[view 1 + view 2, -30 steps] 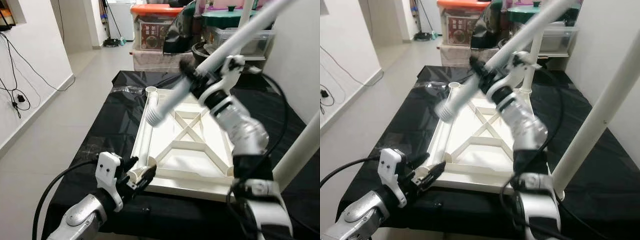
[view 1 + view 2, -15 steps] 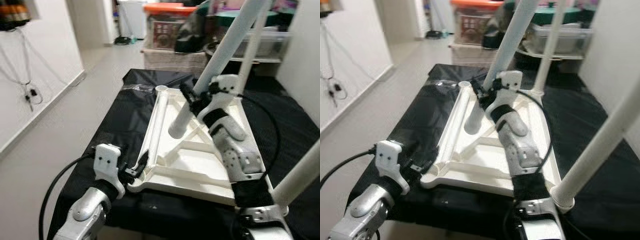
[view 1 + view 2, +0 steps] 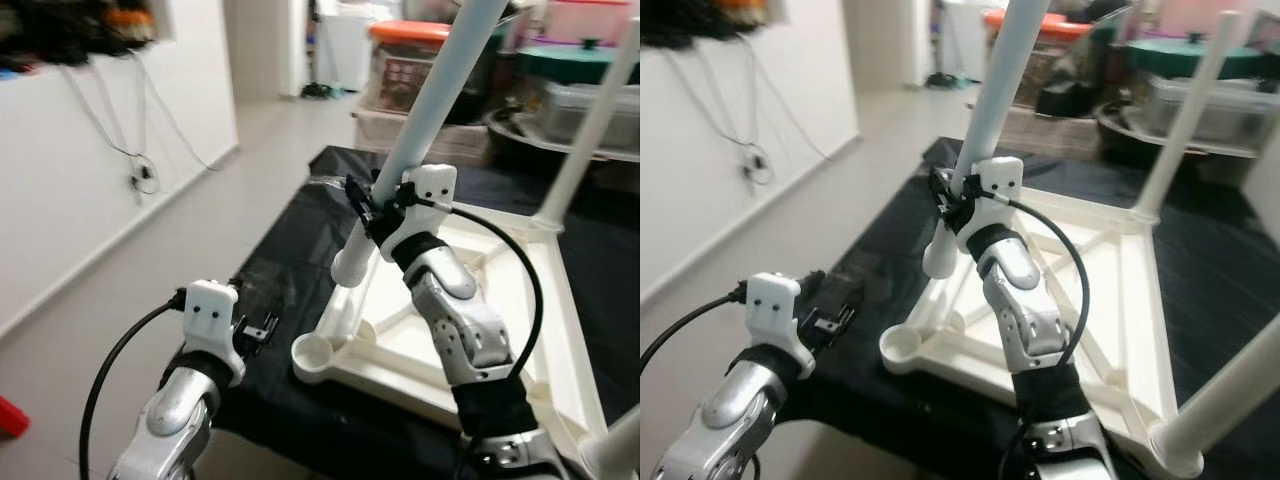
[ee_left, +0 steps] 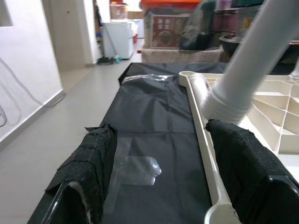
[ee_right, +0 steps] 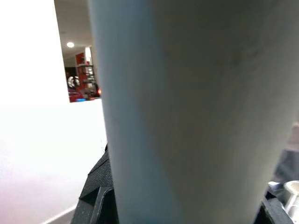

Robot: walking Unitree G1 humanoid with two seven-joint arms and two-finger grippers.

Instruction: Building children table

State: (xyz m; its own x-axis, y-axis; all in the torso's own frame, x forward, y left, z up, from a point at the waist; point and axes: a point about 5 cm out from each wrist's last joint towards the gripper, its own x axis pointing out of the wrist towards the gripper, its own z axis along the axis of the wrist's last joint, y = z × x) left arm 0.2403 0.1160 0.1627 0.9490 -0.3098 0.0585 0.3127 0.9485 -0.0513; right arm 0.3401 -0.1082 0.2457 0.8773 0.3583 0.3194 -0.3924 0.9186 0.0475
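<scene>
- You are in the leg-fitting step: the white plastic children's tabletop (image 3: pixel 520 330) lies upside down on the black sheet-covered work surface (image 3: pixel 290 260), its ribbed underside facing up.
- Your right gripper (image 3: pixel 372 208) is clenched around the long white tubular table leg (image 3: pixel 425 130), gripping it low on the shaft; in the right wrist view that leg (image 5: pixel 187 116) sits right between the black fingers (image 5: pixel 96 200).
- The leg leans from upper right down to its ridged lower end (image 3: pixel 347 268), which hangs just above the tabletop's left rail, near but not over the round corner socket (image 3: pixel 317 355) closest to you.
- That socket looks open and unfilled. Two other white legs already stand in place: one at the far right corner (image 3: pixel 590 125), one at the near right corner (image 3: pixel 1230 390).
- Your left gripper (image 3: pixel 255 330) is released, holding nothing, and hovers over the black sheet just beside the near left corner. In the left wrist view its padded fingers (image 4: pixel 88 163) are spread, with the tabletop's rail running past one of them.
- A crumpled scrap of clear plastic film (image 4: pixel 138 168) lies on the sheet ahead of the left gripper; it looks harmless, but keep it out of the socket.
- Next, I judge you need to draw the leg's end back toward the near socket, bring the shaft closer to upright, and press it down in.
- Consider steadying the corner with the left gripper, since the light tabletop may slide on the sheet when you push.
</scene>
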